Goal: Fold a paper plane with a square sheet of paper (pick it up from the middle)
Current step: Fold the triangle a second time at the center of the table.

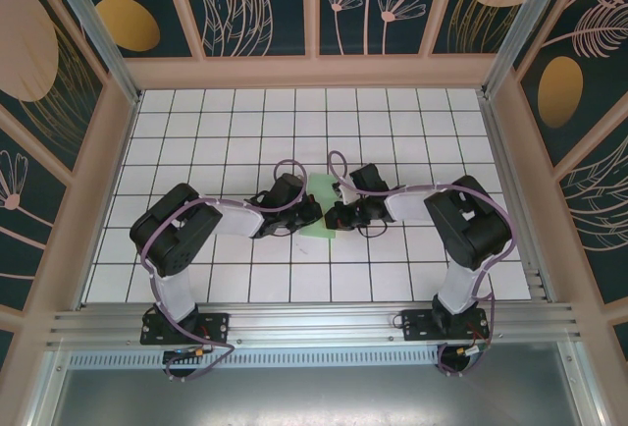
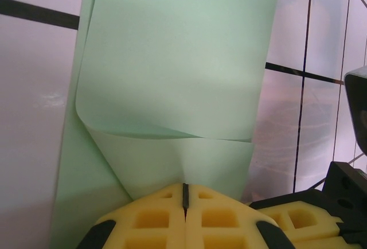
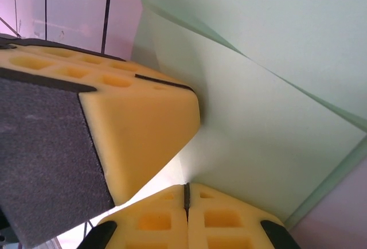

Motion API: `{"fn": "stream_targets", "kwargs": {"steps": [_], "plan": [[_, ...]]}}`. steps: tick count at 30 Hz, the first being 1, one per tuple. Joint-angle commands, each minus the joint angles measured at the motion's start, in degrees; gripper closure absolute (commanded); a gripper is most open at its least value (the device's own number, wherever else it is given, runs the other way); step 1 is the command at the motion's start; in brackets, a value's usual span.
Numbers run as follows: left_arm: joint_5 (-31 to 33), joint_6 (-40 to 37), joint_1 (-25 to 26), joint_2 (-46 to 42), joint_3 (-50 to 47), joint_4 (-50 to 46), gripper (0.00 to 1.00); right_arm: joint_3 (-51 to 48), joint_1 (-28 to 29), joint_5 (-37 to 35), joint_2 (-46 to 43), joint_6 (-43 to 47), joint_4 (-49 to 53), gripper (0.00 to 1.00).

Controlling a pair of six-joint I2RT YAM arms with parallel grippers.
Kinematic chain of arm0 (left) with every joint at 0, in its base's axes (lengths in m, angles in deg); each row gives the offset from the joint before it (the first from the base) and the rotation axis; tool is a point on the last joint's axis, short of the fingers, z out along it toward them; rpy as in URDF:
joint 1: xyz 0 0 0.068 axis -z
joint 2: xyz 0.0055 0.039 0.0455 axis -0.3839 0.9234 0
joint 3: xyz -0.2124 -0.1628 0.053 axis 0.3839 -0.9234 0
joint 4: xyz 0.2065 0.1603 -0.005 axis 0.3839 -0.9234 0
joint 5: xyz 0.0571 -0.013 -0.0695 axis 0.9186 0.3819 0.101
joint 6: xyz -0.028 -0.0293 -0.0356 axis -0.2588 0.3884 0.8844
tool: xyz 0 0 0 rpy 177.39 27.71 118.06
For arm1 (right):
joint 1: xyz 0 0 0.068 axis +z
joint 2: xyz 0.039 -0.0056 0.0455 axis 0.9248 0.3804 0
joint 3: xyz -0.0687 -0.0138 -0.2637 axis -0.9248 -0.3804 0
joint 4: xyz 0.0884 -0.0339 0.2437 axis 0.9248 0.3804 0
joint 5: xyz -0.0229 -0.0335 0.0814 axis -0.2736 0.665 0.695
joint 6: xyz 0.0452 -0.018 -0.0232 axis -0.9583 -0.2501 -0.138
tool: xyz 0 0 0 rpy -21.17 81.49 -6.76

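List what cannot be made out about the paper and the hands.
- Top view: the left hand and right hand cover the middle of the sheet of paper, hiding its folds.
- Left wrist view: the paper runs off top and bottom; the left hand's shut pads hide whether paper lies between them.
- Right wrist view: same for the right hand; the left hand's finger covers the paper's lower left.

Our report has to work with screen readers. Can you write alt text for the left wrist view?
The left gripper, with yellow foam fingers, is pinched shut on a pale green sheet of paper, which curls over itself above a white gridded table.
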Motion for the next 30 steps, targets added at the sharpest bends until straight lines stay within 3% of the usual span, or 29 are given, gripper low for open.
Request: {"fn": "stream_targets", "kwargs": {"steps": [1,22,30], "plan": [[6.1,-2.9,-3.1,0.8,-0.5,-2.1,0.94,-3.5,-0.1,-6.3,1.8,1.7,7.3,0.94],[7.8,-6.0,-8.6,0.6,3.9,-6.0,0.89,-3.2,-0.1,-5.1,1.3,0.9,6.8,0.94],[1.6,-5.8,-8.2,-3.7,5.0,-4.6,0.88,-2.3,-0.1,-5.1,1.4,0.6,6.7,0.94]]}}
